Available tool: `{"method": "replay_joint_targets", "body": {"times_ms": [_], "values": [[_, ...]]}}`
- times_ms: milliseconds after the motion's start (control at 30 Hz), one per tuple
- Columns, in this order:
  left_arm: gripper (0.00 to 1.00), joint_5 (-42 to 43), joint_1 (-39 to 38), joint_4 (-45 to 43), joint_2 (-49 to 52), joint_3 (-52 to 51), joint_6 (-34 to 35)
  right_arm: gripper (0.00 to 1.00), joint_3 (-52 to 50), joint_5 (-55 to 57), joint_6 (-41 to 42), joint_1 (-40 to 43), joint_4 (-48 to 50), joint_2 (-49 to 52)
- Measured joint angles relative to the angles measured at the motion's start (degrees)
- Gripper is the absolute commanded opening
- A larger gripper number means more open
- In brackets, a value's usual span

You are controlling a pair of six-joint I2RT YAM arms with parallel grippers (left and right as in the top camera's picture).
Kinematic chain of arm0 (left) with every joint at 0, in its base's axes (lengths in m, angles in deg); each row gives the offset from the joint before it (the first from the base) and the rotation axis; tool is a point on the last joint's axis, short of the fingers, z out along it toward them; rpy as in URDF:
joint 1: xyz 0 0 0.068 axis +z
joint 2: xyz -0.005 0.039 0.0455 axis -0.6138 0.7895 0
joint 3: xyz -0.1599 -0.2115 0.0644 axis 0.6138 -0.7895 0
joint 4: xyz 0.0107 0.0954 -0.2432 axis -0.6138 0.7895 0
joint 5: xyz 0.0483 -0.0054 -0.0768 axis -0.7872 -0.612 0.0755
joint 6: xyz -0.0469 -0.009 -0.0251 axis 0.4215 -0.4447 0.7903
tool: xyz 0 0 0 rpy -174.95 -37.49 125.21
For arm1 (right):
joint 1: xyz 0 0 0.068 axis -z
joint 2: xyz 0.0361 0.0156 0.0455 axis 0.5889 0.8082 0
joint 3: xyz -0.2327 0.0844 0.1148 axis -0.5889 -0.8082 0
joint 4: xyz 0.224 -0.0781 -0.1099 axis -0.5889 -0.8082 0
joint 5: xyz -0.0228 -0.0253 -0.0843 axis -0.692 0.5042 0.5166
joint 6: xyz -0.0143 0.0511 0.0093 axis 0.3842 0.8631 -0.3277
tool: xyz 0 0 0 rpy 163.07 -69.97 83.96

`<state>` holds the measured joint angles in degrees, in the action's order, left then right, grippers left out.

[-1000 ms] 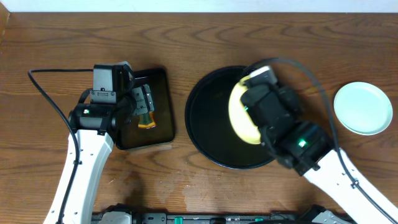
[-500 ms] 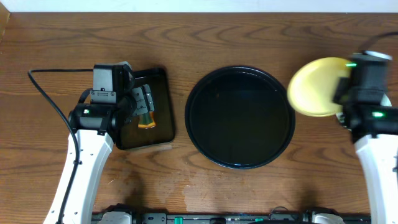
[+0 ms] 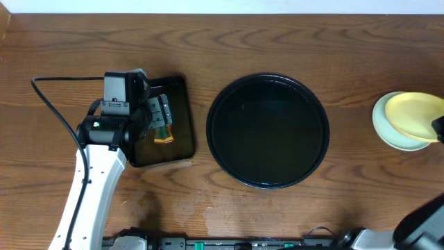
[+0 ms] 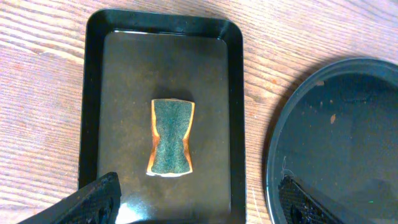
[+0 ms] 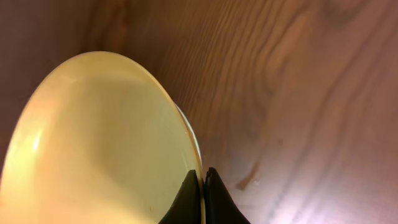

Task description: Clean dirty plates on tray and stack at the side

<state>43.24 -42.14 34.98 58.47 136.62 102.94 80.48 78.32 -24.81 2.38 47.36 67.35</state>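
The large round black tray (image 3: 267, 132) lies mid-table with nothing on it; its left part also shows in the left wrist view (image 4: 336, 137). At the far right, a pale yellow plate (image 3: 416, 114) sits tilted over a pale mint plate (image 3: 386, 130). My right gripper (image 5: 203, 183) is shut on the yellow plate's (image 5: 99, 143) rim, pinching it between both fingers. My left gripper (image 4: 202, 205) hangs open above the small rectangular tray, holding nothing. A green-and-orange sponge (image 4: 170, 138) lies just ahead of it.
The rectangular black tray (image 3: 182, 104) with the sponge sits left of the round tray, with a narrow strip of wood between them. My left arm (image 3: 104, 160) reaches up from the front left, and a black cable (image 3: 48, 104) trails beside it.
My right arm has carried the yellow plate off the round tray and to the right, over the mint plate. The round tray now holds nothing. The left arm has not moved.
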Motion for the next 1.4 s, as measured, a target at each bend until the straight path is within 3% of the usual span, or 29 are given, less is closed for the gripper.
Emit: {"method": "replay_joint_targets", "body": {"times_ms": [33,100,133,167,433,700,1000,1233,1400], "values": [[0.82,0.00,0.00,0.00,0.00,0.00,0.00,0.12,0.00,-1.27,-0.11,0.11,0.81,1.53],[0.82,0.00,0.00,0.00,0.00,0.00,0.00,0.75,0.00,-3.37,-0.57,0.09,2.56,3.54],[0.82,0.00,0.00,0.00,0.00,0.00,0.00,0.91,-0.02,-4.07,-1.31,0.02,3.34,4.02],[0.82,0.00,0.00,0.00,0.00,0.00,0.00,0.99,-0.02,-4.57,-1.95,-0.15,3.98,4.07],[0.82,0.00,0.00,0.00,0.00,0.00,0.00,0.99,-0.02,-17.77,-5.77,-4.39,6.10,-3.08],[0.82,0.00,0.00,0.00,0.00,0.00,0.00,0.99,0.20,-34.36,-12.52,-23.58,-0.13,-22.51],[0.82,0.00,0.00,0.02,0.00,0.00,0.00,0.99,0.28,-37.90,-15.17,-43.32,-6.80,-37.73],[0.82,0.00,0.00,0.00,0.00,0.00,0.00,0.99,0.39,-34.91,-21.29,-45.88,-20.94,-42.93],[0.82,0.00,0.00,0.02,0.00,0.00,0.00,0.99,-1.38,-30.29,-27.41,-45.90,-18.18,-48.89]]}}
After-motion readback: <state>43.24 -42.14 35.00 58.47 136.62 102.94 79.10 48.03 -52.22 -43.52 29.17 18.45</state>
